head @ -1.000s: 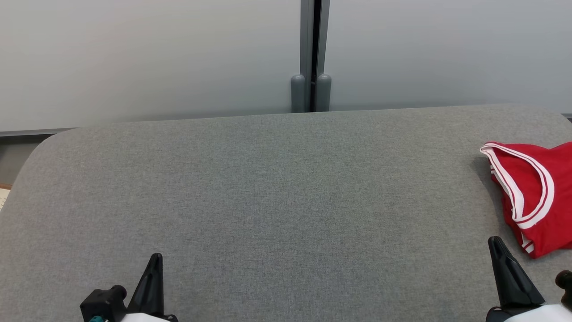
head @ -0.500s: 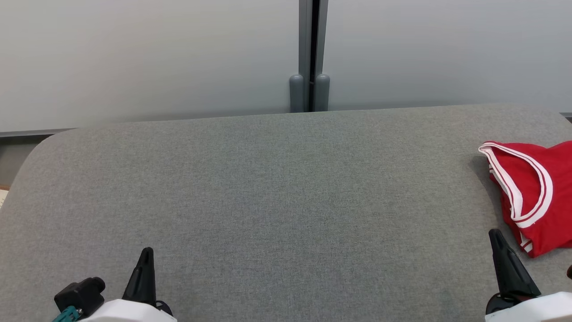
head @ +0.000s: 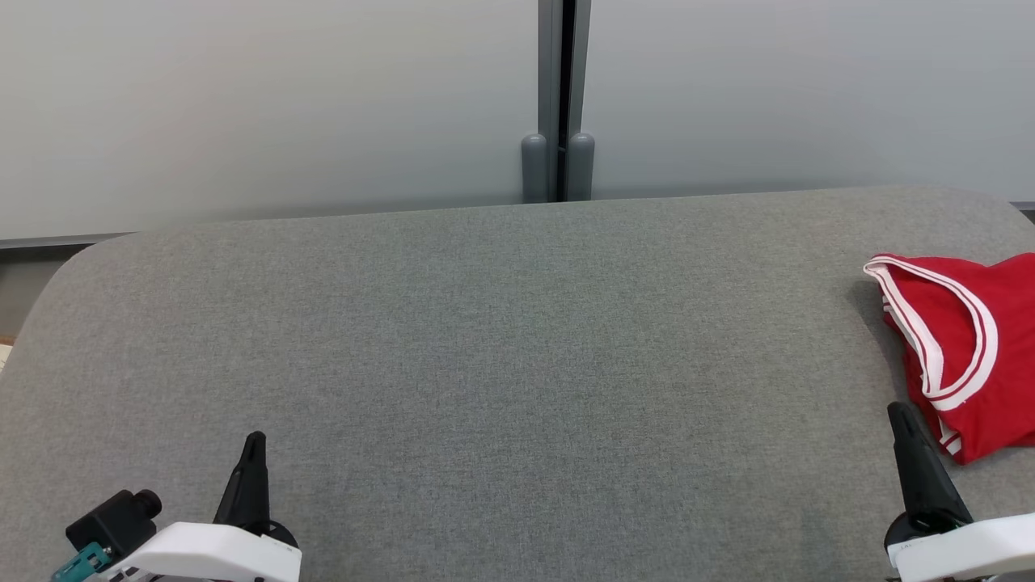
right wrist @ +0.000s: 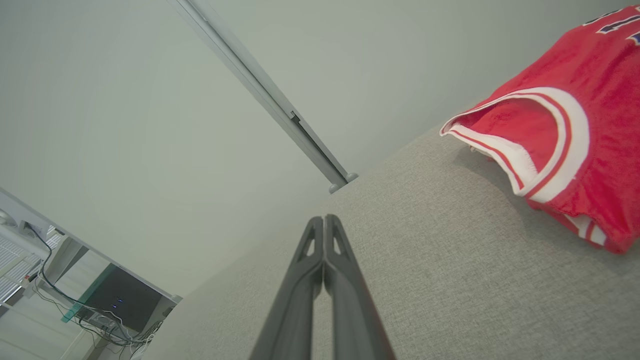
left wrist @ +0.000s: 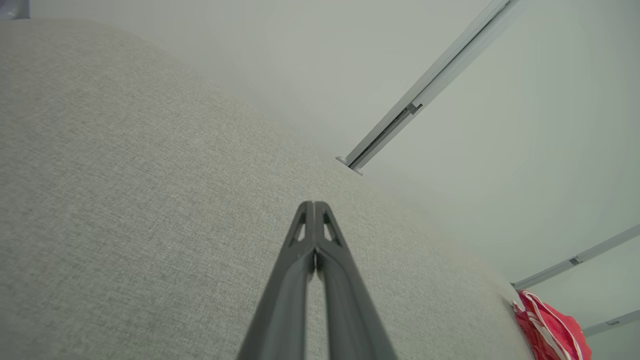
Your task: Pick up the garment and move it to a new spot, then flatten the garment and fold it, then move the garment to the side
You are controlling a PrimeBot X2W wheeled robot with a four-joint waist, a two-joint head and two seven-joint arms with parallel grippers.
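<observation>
The garment point(head: 966, 352) is a red sleeveless jersey with white and red trim, lying bunched at the right edge of the grey fabric surface point(head: 501, 339); part of it runs out of the head view. It also appears in the right wrist view as the garment point(right wrist: 565, 135) and, far off, in the left wrist view as the garment point(left wrist: 550, 332). My right gripper point(head: 901, 414) is shut and empty, just left of the garment's near corner, apart from it. My left gripper point(head: 254, 441) is shut and empty near the front left. Both grippers show shut tips: left gripper point(left wrist: 313, 205), right gripper point(right wrist: 324, 218).
A pale wall with a grey vertical post point(head: 559, 97) stands behind the surface. The surface has rounded far corners and drops off at the left point(head: 48, 291). In the right wrist view a desk with cables point(right wrist: 100, 310) stands beyond the surface.
Both arms have moved slightly forward, the left gripper also a little left. More white forearm shows on each side. The garment lies as before.
</observation>
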